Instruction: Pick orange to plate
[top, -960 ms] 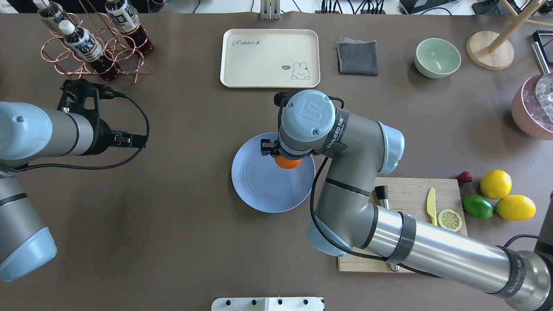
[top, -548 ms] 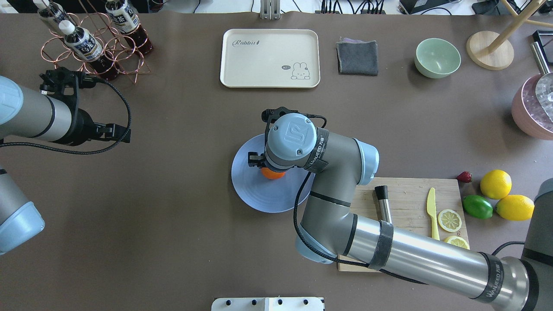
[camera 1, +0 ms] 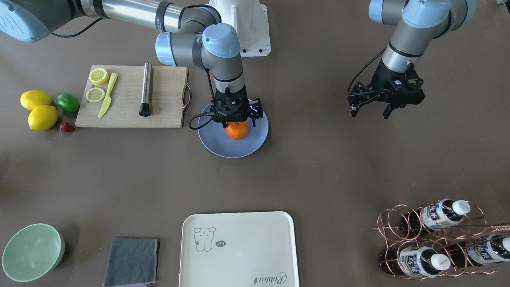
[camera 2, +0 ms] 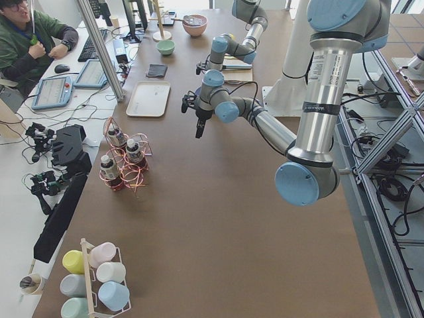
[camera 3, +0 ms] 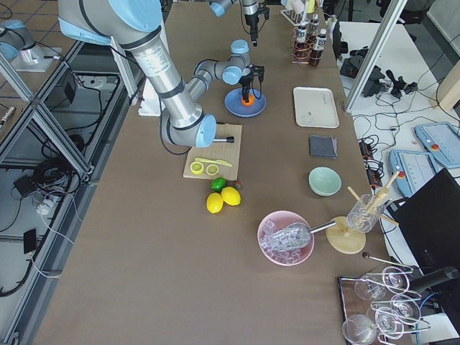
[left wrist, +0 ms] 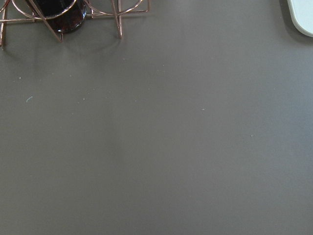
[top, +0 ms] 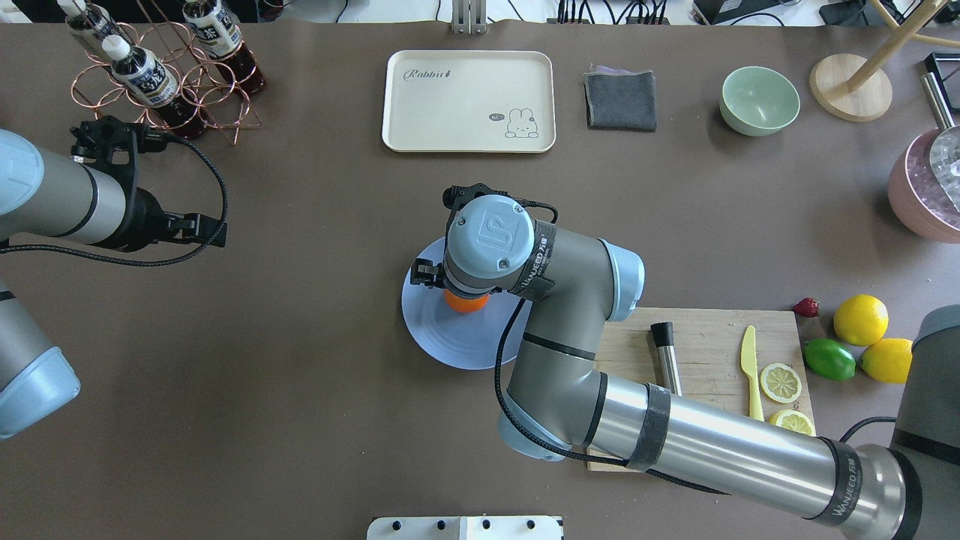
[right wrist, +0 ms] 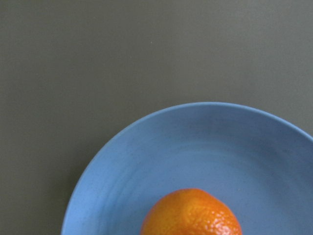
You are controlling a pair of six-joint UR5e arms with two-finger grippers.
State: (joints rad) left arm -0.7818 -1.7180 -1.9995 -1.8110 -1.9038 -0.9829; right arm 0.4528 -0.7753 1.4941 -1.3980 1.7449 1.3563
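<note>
The orange (camera 1: 237,130) is over the middle of the plate (camera 1: 255,137), well in from the rim on every side; the right wrist view shows blue plate all around its far half. It looks to be resting on the plate.

The right hand (camera 1: 237,118) stands upright directly over the fruit, its body well clear of the top. Its fingers are wide open and have let go of the orange.

By this, the carry looks done. What seems left is to lift the arm away.

The straight way up looks open. On the robot's right, the cutting board (camera 1: 163,99) has its wire handle just beside the plate's rim, so a sideways exit there would be tight. Toward the robot's left and the far side, bare surface (camera 1: 318,171) runs wide. The left hand (camera 1: 369,114) hangs well apart, fingers spread and holding nothing. The cream tray (camera 1: 239,247) lies well beyond.
</note>
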